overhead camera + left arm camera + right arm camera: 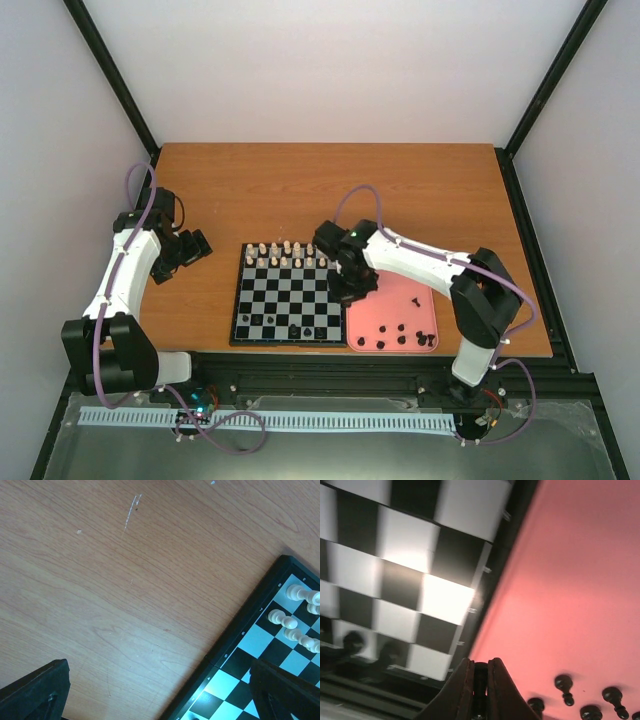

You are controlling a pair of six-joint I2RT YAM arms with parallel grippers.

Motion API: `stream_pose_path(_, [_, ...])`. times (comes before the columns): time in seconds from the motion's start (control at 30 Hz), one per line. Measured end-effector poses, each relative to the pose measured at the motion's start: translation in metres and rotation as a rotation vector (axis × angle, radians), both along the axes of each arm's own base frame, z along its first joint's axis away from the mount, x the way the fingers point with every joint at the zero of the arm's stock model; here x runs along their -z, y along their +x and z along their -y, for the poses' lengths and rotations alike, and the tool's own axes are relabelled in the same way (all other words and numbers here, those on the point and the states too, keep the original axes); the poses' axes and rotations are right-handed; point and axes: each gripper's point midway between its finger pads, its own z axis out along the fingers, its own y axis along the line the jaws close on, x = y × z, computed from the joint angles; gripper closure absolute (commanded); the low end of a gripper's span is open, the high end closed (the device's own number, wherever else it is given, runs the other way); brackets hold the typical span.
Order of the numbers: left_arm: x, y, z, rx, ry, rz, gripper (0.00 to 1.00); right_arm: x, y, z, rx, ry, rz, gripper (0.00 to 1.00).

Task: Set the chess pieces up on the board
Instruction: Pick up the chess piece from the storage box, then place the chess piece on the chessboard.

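The board (288,296) lies mid-table, with cream pieces along its far rows and a few black chess pieces (270,319) on its near row. More black pieces (398,331) lie on the pink tray (400,295). My right gripper (352,291) hangs over the seam between the board's right rim and the tray. In the right wrist view it (480,666) is shut on a black piece (480,679); loose black pieces (563,684) lie on the tray below. My left gripper (190,248) is open and empty over bare table left of the board (260,645).
Cream pieces (282,619) stand on the board's far left corner in the left wrist view. The wooden table (250,190) extends behind the board. A black frame rail runs along the table's near edge.
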Motion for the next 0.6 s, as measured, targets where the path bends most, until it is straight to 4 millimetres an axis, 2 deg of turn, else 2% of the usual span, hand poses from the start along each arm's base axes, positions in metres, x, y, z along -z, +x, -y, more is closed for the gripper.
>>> stream_pose_path(0.13, [0.0,0.0,0.0,0.0,0.001,0.0,0.0,-0.035,0.015,-0.035,-0.028,0.079,0.074,0.97])
stream_pose_path(0.2, [0.0,0.0,0.0,0.0,0.001,0.0,0.0,-0.042,0.015,-0.053,-0.054,0.1,0.083,0.97])
stream_pose_path(0.3, [-0.001,0.0,0.0,0.0,0.002,0.002,0.0,-0.038,0.013,-0.088,-0.109,0.111,0.074,0.97])
stream_pose_path(0.47, [-0.004,-0.001,0.0,0.001,0.008,0.014,0.0,-0.021,0.005,-0.144,-0.19,0.126,0.058,0.97])
stream_pose_path(0.6, [-0.008,-0.002,0.0,0.002,0.01,0.03,0.0,-0.014,-0.004,-0.16,-0.222,0.132,0.041,0.97])
